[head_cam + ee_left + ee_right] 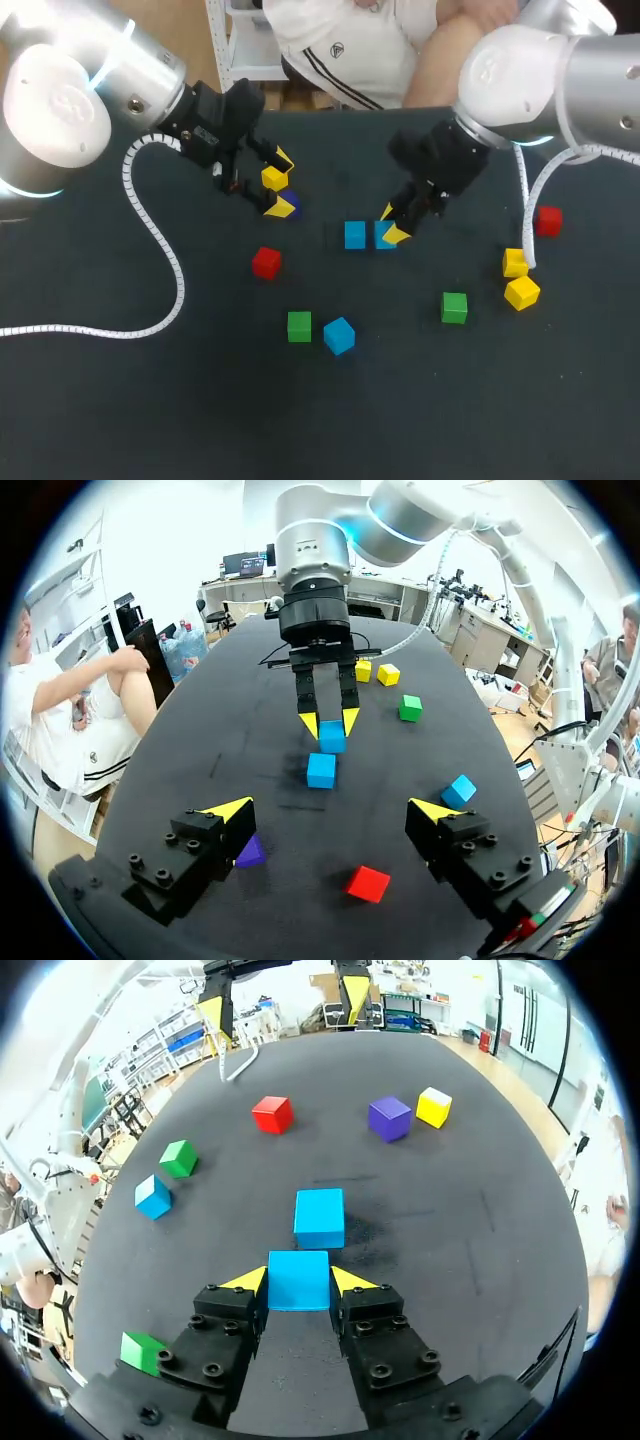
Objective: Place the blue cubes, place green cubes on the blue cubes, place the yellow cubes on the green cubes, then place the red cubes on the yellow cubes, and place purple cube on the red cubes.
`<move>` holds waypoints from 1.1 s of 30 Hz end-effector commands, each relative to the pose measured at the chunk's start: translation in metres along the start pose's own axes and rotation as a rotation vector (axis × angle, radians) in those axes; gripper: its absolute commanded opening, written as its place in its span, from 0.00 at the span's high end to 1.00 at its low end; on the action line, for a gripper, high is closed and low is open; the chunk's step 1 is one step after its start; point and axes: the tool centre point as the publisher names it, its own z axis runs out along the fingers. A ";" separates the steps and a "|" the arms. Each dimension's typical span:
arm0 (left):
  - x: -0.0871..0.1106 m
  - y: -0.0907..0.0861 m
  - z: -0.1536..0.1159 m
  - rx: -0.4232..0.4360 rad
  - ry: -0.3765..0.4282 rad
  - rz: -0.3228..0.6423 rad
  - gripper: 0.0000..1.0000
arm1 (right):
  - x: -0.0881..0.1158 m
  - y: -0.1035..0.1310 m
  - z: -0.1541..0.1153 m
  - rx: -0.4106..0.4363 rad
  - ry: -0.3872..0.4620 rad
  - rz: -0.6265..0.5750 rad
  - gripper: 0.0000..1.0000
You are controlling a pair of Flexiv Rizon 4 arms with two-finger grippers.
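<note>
Dark tabletop (100, 420) — your right tool (299, 1279) clamps a blue cube (299, 1282) just beside a second blue cube (320, 1217), your left tool (332, 808) open.

purple cube (292, 204) half hidden behind the left tool (282, 185)

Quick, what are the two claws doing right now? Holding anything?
Left gripper: open, holding nothing.
Right gripper: shut on a blue cube.
</note>
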 end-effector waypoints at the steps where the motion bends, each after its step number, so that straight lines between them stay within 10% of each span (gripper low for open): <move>1: 0.000 0.000 0.000 0.000 -0.001 0.001 0.00 | 0.001 -0.001 0.001 -0.004 0.005 0.001 1.00; 33: 0.000 0.000 0.000 0.000 -0.001 0.001 0.00 | -0.001 -0.005 0.004 0.008 0.015 0.011 1.00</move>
